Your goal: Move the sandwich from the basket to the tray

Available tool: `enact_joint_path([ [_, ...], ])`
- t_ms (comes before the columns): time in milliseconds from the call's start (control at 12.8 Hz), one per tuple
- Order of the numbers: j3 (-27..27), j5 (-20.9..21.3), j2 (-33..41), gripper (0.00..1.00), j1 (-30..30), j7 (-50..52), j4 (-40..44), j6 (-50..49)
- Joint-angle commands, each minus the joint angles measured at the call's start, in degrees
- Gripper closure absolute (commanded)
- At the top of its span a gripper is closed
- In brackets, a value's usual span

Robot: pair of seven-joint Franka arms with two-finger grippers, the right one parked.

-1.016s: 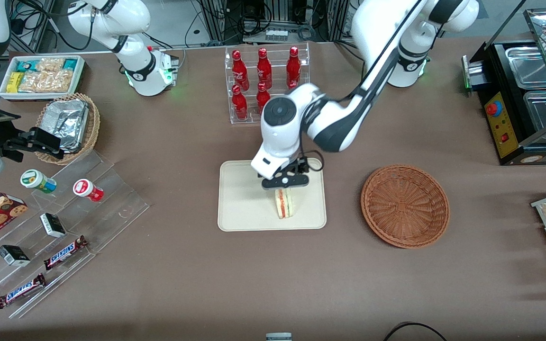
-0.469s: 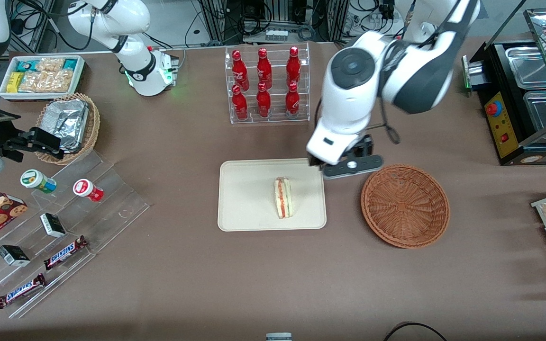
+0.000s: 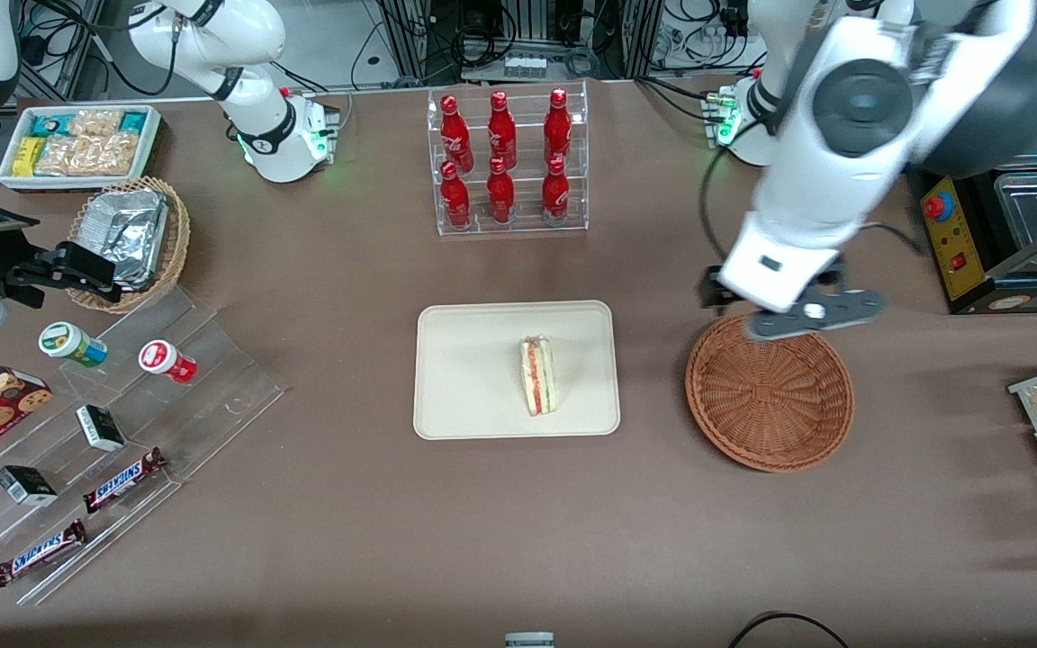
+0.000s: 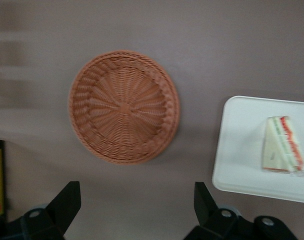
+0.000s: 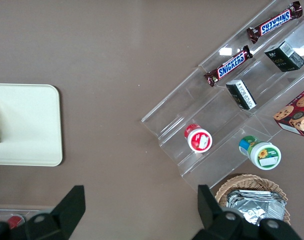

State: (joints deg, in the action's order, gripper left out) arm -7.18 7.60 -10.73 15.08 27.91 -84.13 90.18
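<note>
The front view shows the sandwich (image 3: 538, 376) lying on the tray (image 3: 464, 378), nearer the tray's edge that faces the basket (image 3: 769, 392). The gripper (image 3: 805, 317) hangs above the basket's rim farthest from the front camera. The left wrist view shows its fingers (image 4: 66, 202): spread wide, holding nothing, touching nothing. That view also shows the basket (image 4: 123, 106) with nothing in it, and the sandwich (image 4: 282, 144) near the tray's (image 4: 242, 150) middle.

You saw a reddish-brown woven basket (image 3: 769, 392), a cream tray (image 3: 464, 378) and a sandwich (image 3: 538, 375) of pale bread striped red and green. The black-fingered gripper (image 3: 808, 317) hung spread over the basket's rim.
</note>
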Motion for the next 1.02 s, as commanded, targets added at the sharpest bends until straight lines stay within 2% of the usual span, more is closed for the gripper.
enact_joint_path([
  [0, -0.73, -1.70, 2.91, 0.00, -7.40, -11.34, -2.00, -2.46],
  [156, -0.64, -5.74, 5.01, 0.00, -12.50, -19.69, -3.05, -4.04],
  [234, -0.64, -6.02, 6.32, 0.00, -14.61, -22.69, -4.71, -4.05],
  [391, 0.23, -6.19, 8.09, 0.00, -15.25, -24.48, -7.44, -3.00],
  [625, 5.23, -9.44, 9.76, 0.00, -15.16, -30.60, -10.52, -1.51],
  [938, 5.95, -8.83, 9.50, 0.00, -14.64, -30.63, -9.92, -0.97],
])
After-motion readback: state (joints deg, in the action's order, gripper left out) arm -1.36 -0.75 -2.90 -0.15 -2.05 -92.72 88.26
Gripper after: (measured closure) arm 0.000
